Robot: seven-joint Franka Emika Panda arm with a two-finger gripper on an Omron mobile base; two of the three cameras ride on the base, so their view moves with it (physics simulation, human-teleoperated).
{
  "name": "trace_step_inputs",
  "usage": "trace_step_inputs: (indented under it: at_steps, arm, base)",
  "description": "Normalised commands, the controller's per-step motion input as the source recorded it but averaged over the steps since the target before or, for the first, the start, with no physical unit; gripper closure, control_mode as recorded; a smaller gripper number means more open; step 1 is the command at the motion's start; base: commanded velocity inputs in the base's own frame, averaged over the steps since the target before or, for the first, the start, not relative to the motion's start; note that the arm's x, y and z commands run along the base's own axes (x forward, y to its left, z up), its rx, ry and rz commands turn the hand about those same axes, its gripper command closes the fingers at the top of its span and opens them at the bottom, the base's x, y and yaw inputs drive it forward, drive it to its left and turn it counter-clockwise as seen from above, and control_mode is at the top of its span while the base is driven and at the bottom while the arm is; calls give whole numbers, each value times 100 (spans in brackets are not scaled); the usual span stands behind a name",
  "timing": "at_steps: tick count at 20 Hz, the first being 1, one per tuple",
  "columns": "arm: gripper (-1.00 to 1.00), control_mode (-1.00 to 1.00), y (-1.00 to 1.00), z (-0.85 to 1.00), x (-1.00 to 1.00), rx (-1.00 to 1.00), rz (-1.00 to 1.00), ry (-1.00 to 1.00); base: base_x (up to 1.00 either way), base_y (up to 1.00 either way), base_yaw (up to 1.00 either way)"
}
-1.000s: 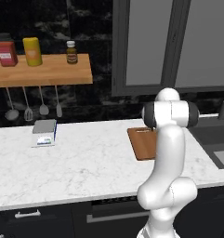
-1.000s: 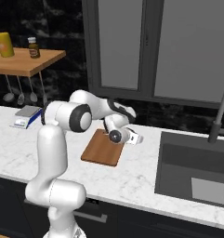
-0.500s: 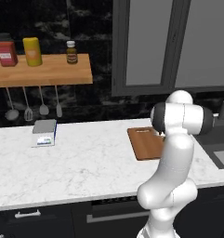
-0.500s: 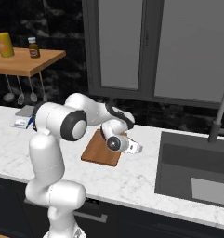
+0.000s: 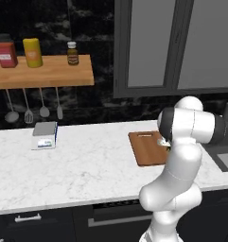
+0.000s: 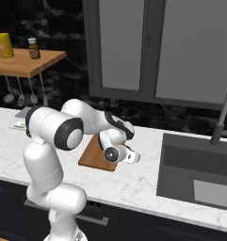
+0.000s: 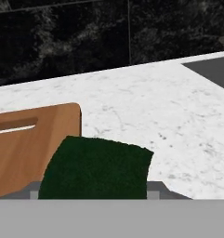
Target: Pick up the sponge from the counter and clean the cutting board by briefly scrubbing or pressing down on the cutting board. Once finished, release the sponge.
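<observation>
In the hand view the sponge (image 7: 97, 167) shows its dark green scouring face, held between the fingertips of my gripper (image 7: 94, 190), which is shut on it. It hangs over the right end of the reddish-brown cutting board (image 7: 25, 144), partly past the edge above the white marble counter (image 7: 178, 116). In the right base view the gripper (image 6: 130, 158) sits low at the near right corner of the cutting board (image 6: 90, 155). From the left base camera the cutting board (image 5: 144, 147) lies on the counter (image 5: 87, 165), its right part hidden behind my arm.
A sink (image 6: 195, 174) with a faucet (image 6: 221, 117) lies right of the board. A small grey-and-white box (image 5: 44, 134) stands on the counter at the left. Above it a wooden shelf (image 5: 49, 75) carries jars, with utensils (image 5: 28, 111) hanging under it.
The arm has swung the hand, still holding the sponge, down and toward the board's near right corner. The board has slid slightly toward the front left; the other things have not moved.
</observation>
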Motion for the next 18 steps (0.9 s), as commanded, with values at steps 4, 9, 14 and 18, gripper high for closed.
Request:
trace_step_inputs:
  at_steps: [4,9,14,18]
  arm:
    - [100,-100,28,-6,-83,0,3,4]
    - [100,-100,41,9,-56,-1,3,8]
    - [100,-100,20,-30,22,-9,2,2]
    - [-100,-100,17,-11,43,0,5,2]
  base:
    - [0,0,0]
    - [0,0,0]
    - [0,0,0]
    - [0,0,0]
